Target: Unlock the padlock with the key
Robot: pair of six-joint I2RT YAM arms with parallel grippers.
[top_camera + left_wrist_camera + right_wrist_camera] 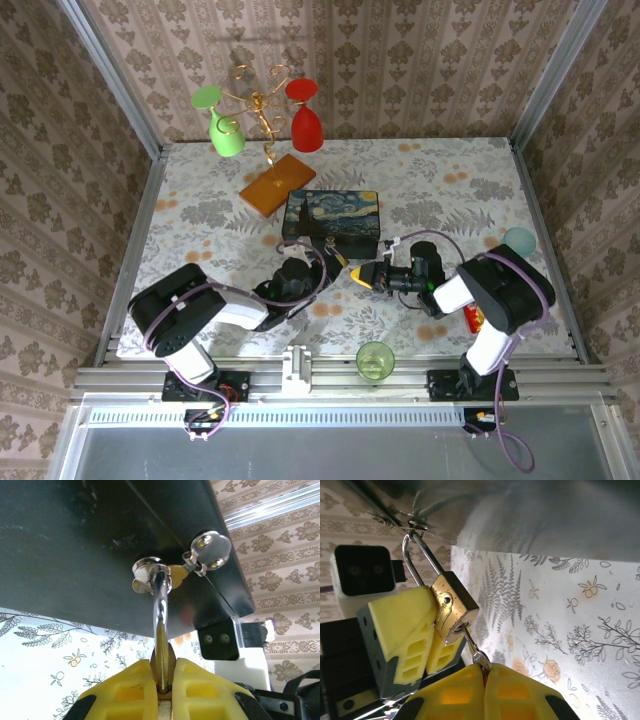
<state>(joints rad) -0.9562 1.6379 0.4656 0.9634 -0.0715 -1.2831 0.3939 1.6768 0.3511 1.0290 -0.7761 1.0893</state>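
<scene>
Hanging from the hasp (150, 570) of the box (332, 215), the padlock (454, 611) is pinched by the left hand (162, 676), while the right hand (484, 672), at its keyhole end, pinches the key (476, 652) seated along the padlock's long axis.

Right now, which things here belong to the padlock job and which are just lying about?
Job:
padlock
key in it
painted box it hangs from
left gripper holding the padlock
right gripper holding the key

Lying about:
wire rack with a green cup and a red cup
green glass
teal thing
</scene>
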